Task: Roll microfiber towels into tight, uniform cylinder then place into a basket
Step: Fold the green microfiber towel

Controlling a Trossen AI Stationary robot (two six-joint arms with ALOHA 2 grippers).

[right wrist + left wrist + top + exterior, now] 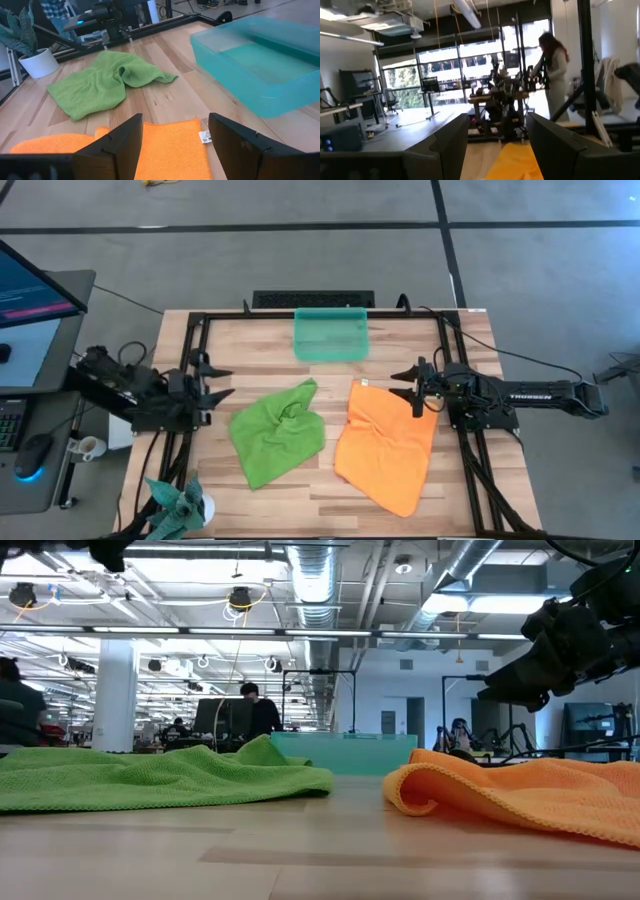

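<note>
The lime green towel (277, 430) lies rumpled on the table's middle left, one corner folded up toward the basket; it also shows in the right wrist view (102, 82). The orange towel (388, 442) lies spread on the middle right, with a white tag (204, 136) at its far edge. The teal basket (331, 333) stands at the far middle. My right gripper (418, 392) is open above the orange towel's far right corner, touching nothing. My left gripper (218, 380) is open at the table's left edge, clear of the green towel.
A small potted spiky plant (178, 502) stands at the near left corner. A black frame (196, 340) runs along the table's sides and far edge. Bare wood (330, 385) lies between the towels and the basket. People stand in the room beyond.
</note>
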